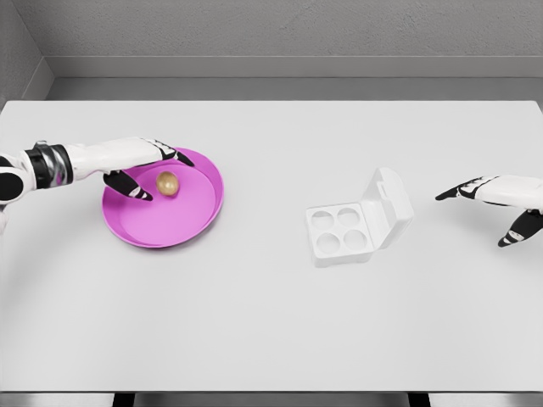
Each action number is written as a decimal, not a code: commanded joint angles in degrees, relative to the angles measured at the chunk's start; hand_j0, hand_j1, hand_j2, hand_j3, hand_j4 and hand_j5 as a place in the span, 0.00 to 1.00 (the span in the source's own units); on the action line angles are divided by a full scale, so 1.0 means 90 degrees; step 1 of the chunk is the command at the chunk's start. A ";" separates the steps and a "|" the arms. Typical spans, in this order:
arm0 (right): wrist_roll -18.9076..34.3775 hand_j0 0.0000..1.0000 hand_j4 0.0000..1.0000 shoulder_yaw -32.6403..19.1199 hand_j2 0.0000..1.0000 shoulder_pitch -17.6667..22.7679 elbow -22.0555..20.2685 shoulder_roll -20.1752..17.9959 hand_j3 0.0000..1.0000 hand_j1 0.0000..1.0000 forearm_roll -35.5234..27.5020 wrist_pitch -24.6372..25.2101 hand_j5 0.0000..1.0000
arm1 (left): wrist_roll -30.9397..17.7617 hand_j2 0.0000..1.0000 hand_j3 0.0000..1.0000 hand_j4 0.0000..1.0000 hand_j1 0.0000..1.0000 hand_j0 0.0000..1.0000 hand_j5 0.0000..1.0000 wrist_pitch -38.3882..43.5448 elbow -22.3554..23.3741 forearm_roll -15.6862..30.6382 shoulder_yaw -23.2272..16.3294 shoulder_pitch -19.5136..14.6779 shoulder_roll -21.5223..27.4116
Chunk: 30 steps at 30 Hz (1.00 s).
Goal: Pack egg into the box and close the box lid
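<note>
White bench [254,339] surface fills the view, backed by a grey wall [271,30]. Nearest the camera, bare bench is seen; farther in, the working items are laid out in one band.

The left hand [140,165] is extended over the rim of the pink plate [199,225]. Its fingers [127,185] are spread and nothing is held. The egg [167,183] lies on the plate just beyond the fingertips, between thumb and forefinger, apparently not yet touched.

The box [344,231] stands well apart from those fingers, toward the right hand [496,199]. Its lid [389,208] is raised and four cups are shown vacant. The right hand hovers beside the box on the lid side, its fingers loosely open and nothing gripped.

The step in hand is judged to be the grasp of the egg. The thumb and forefinger should be brought to opposite sides of the egg at its widest part, and closed gently, since a round egg is likely to roll on the shallow plate. The plate rim should be cleared on lifting.
</note>
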 commanded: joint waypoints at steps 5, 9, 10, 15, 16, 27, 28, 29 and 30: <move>-0.0002 1.00 1.00 0.0005 1.00 0.0000 -0.0001 -0.0007 1.00 1.00 -0.0033 0.0013 1.00 | 0.0002 0.87 0.87 0.87 0.87 0.87 0.87 0.0017 0.0080 -0.0048 0.0015 -0.0010 -0.0024; -0.0002 1.00 1.00 0.0005 1.00 0.0000 -0.0010 -0.0017 1.00 1.00 -0.0033 0.0013 1.00 | 0.0002 0.86 0.86 0.86 0.86 0.86 0.86 0.0017 0.0148 -0.0048 0.0006 -0.0039 -0.0024; -0.0002 1.00 1.00 0.0005 1.00 0.0000 -0.0010 -0.0017 1.00 1.00 -0.0033 0.0013 1.00 | 0.0002 0.86 0.86 0.86 0.86 0.86 0.86 0.0017 0.0168 -0.0058 0.0006 -0.0039 -0.0043; -0.0002 1.00 1.00 0.0005 1.00 0.0000 -0.0010 -0.0026 1.00 1.00 -0.0033 0.0013 1.00 | 0.0002 0.86 0.86 0.86 0.86 0.86 0.86 0.0017 0.0178 -0.0058 0.0006 -0.0049 -0.0063; -0.0002 1.00 1.00 0.0005 1.00 0.0000 -0.0010 -0.0036 1.00 1.00 -0.0033 0.0013 1.00 | 0.0002 0.86 0.86 0.86 0.86 0.86 0.86 0.0017 0.0178 -0.0058 0.0015 -0.0049 -0.0073; -0.0002 1.00 1.00 0.0005 1.00 0.0000 -0.0010 -0.0036 1.00 1.00 -0.0033 0.0013 1.00 | 0.0002 0.86 0.86 0.86 0.86 0.86 0.86 0.0017 0.0236 -0.0185 0.0015 -0.0049 -0.0160; -0.0002 1.00 1.00 0.0005 1.00 0.0000 -0.0010 -0.0036 1.00 1.00 -0.0033 0.0013 1.00 | 0.0002 0.85 0.85 0.85 0.85 0.85 0.85 0.0017 0.0236 -0.0185 0.0015 -0.0049 -0.0160; -0.0002 1.00 1.00 0.0005 1.00 0.0000 -0.0010 -0.0036 1.00 1.00 -0.0033 0.0013 1.00 | 0.0002 0.85 0.85 0.85 0.85 0.85 0.85 0.0017 0.0236 -0.0185 0.0015 -0.0049 -0.0160; -0.0002 1.00 1.00 0.0005 1.00 0.0000 -0.0010 -0.0036 1.00 1.00 -0.0033 0.0013 1.00 | 0.0002 0.85 0.85 0.85 0.85 0.85 0.85 0.0017 0.0236 -0.0185 0.0015 -0.0049 -0.0160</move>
